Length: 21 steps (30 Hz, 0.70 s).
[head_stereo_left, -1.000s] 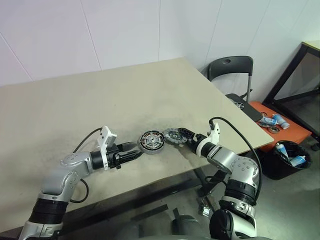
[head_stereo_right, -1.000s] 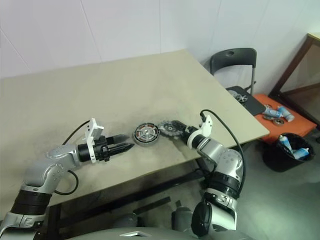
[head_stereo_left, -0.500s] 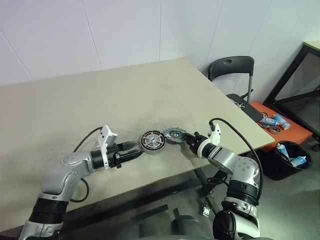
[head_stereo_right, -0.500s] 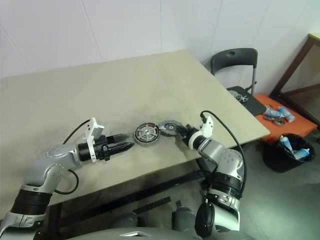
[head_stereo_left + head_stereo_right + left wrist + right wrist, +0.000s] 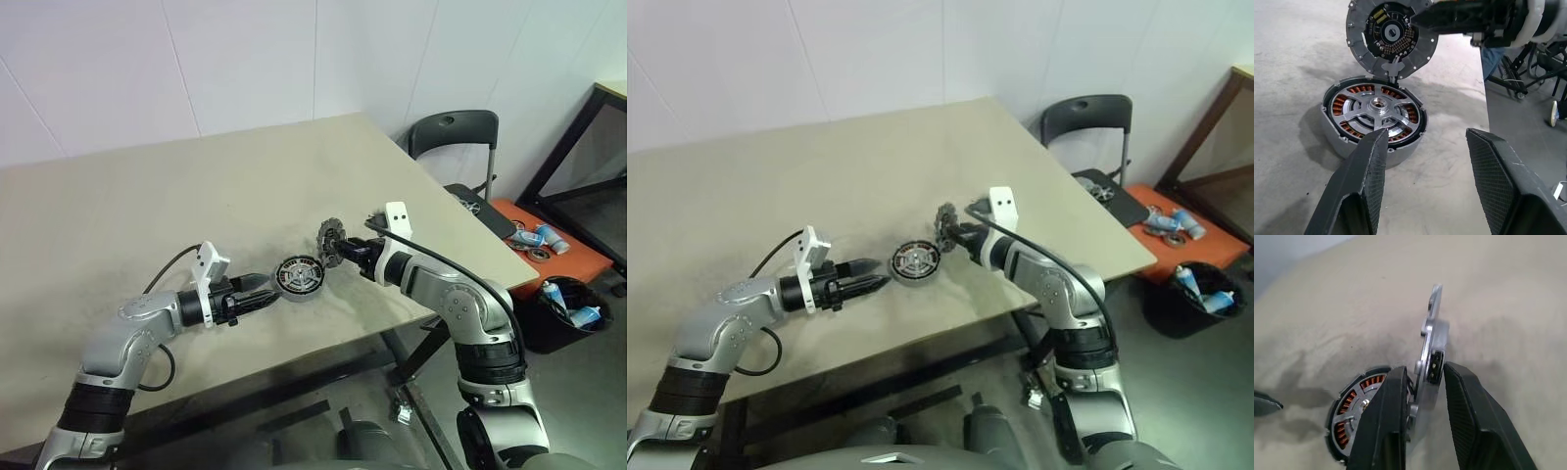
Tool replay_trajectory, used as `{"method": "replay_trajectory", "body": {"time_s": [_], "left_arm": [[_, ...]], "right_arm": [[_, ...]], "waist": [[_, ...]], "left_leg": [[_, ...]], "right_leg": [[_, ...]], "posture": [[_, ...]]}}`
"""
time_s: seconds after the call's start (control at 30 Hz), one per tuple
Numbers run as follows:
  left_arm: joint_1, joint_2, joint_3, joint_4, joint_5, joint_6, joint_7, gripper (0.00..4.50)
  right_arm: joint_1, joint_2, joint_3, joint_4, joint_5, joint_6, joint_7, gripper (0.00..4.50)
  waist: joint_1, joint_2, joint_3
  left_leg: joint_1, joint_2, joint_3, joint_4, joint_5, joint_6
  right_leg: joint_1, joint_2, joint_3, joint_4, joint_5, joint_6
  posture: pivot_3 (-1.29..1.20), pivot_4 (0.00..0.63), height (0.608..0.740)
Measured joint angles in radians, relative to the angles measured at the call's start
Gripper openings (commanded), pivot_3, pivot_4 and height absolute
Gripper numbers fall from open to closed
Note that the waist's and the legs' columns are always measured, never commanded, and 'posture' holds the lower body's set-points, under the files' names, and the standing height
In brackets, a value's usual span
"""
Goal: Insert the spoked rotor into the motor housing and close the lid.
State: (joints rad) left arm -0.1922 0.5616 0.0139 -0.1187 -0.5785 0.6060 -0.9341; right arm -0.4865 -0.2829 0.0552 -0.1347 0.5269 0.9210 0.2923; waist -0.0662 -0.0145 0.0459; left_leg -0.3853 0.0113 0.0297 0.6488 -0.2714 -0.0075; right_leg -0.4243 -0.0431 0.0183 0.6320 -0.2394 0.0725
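The motor housing sits flat on the worktop, and I take it as the landmark for all places. The spoked rotor is already inside it: silver hub and spokes lie in the ring of copper windings, approx. level with the rim. So the step in hand, in my judgement, is closing the lid.

The right claw is clamped on the lid, its two fingers pinching the edge of the disc. The lid is held on edge, nearly upright, just above the far rim of the housing and toward the robot's right side of it; the face with the small circuit parts looks toward the housing. A small tab at the lid's lower edge hangs very near the housing rim, but I cannot tell if they touch.

The left claw is open and holds nothing. It hovers near the housing on the robot's left side, fingertips pointing at it.

To do this step well, I think:
- tip the lid down to flat w/o dragging its lower edge over the rotor;
- centre it over the hub before lowering, and match the notched edge to the housing, otherwise it will sit crooked;
- the grip is only on the lid's edge, so move slowly, the disc can swing in the fingers;
- the housing is free on the worktop and can slide when pushed; the left claw can brace its side wall.
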Motion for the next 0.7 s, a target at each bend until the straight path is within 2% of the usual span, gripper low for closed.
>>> {"method": "replay_trajectory", "body": {"time_s": [0.2,0.33,0.5,0.7], "left_arm": [[0.013,-0.006,0.0,0.0,0.001,-0.001,0.001,2.7],[0.011,-0.012,0.0,0.003,0.002,-0.004,0.001,2.7],[0.005,-0.015,-0.001,0.011,0.004,-0.005,0.001,2.7],[0.001,-0.015,0.0,0.017,0.009,-0.005,0.004,2.7]], "right_arm": [[0.003,-0.102,0.144,-0.07,-0.102,-0.083,0.129,1.21],[0.0,-0.103,0.164,-0.072,-0.109,-0.087,0.196,1.21],[-0.076,-0.102,0.17,-0.045,-0.112,-0.088,0.277,1.21],[-0.118,-0.132,0.233,0.001,-0.121,-0.096,0.421,1.21]], "waist": [[0.002,0.0,0.0],[0.009,0.0,0.0],[0.021,-0.001,0.0],[0.028,-0.001,-0.001]], "left_leg": [[0.0,0.0,0.0,0.001,0.0,0.0],[0.0,0.0,0.0,0.002,0.0,0.0],[0.0,0.0,0.0,0.003,0.0,0.0],[0.0,-0.001,0.0,0.004,0.0,0.0]], "right_leg": [[0.0,0.0,0.0,0.0,0.0,0.0],[0.0,0.0,0.0,0.001,0.0,0.0],[0.0,0.0,0.0,0.001,0.001,0.001],[0.0,-0.001,0.0,0.001,0.001,0.001]], "posture": [[0.0,0.0,0.74],[0.0,0.0,0.74],[0.0,0.0,0.74],[0.0,0.0,0.74]]}}
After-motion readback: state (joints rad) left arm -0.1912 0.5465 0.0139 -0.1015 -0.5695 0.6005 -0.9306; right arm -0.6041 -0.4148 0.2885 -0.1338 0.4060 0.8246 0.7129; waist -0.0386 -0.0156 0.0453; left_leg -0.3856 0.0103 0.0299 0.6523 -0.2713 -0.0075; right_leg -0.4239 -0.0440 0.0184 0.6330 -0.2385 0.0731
